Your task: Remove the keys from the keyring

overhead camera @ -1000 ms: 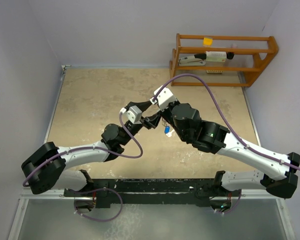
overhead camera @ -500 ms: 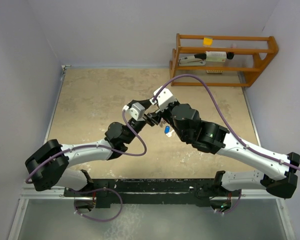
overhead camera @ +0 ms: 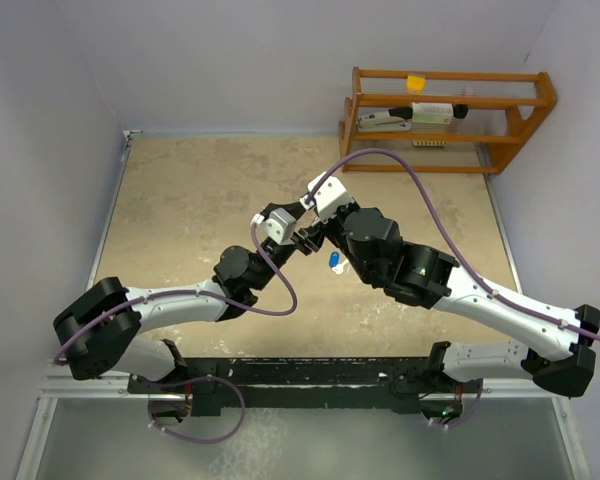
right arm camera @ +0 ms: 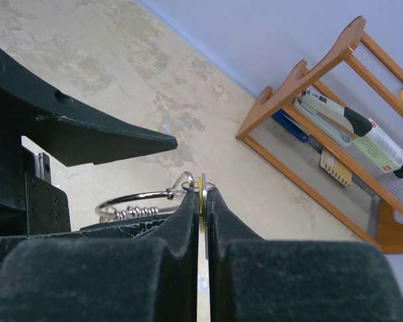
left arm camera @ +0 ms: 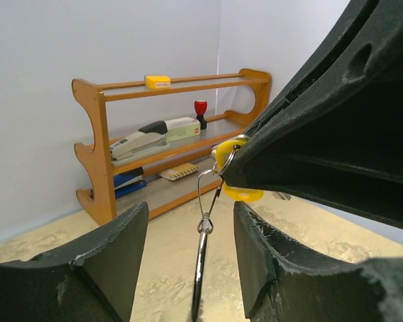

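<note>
While the right gripper [right arm camera: 203,190] is pinched tight on the yellow-headed key [left arm camera: 242,194], seen edge-on between its jaws and held up above the table [overhead camera: 180,200], the left gripper [left arm camera: 188,231] stands partly open. Its fingers sit either side of the hanging keyring [left arm camera: 199,268] and appear to touch nothing. By my reading the task is partly done. The yellow key looks threaded through a small wire loop [left arm camera: 208,191] that joins the ring, and the blue-headed key [overhead camera: 334,260] lies loose on the table. The yellow key therefore seems left to work off. Much is unclear: the overhead view shows the bunch tiny and half covered by the wrists, so the silver keys cannot be counted. The left wrist view cuts the ring off at its lower edge, and no view shows whether the ring's coil has been pried apart.
</note>
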`<action>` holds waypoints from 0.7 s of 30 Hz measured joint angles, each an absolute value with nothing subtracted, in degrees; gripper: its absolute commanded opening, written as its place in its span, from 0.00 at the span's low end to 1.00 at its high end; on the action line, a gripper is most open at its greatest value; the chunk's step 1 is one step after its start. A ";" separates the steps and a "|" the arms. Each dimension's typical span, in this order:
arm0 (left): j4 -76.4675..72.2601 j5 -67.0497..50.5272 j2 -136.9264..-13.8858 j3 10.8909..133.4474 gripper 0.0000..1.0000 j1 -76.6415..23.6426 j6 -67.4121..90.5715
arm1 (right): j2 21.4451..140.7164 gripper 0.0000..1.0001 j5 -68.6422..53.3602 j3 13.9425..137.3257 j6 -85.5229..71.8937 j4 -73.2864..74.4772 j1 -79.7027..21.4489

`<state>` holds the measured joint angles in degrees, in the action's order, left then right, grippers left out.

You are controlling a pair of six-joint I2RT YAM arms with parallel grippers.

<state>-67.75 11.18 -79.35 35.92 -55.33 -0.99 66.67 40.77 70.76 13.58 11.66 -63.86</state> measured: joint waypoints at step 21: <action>-68.03 12.73 -79.37 35.92 0.49 -55.66 -2.79 | 66.30 0.00 40.77 70.04 13.67 11.25 -63.88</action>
<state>-68.03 12.73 -79.37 35.92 -55.66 -2.79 66.30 40.77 70.04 13.67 11.25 -63.88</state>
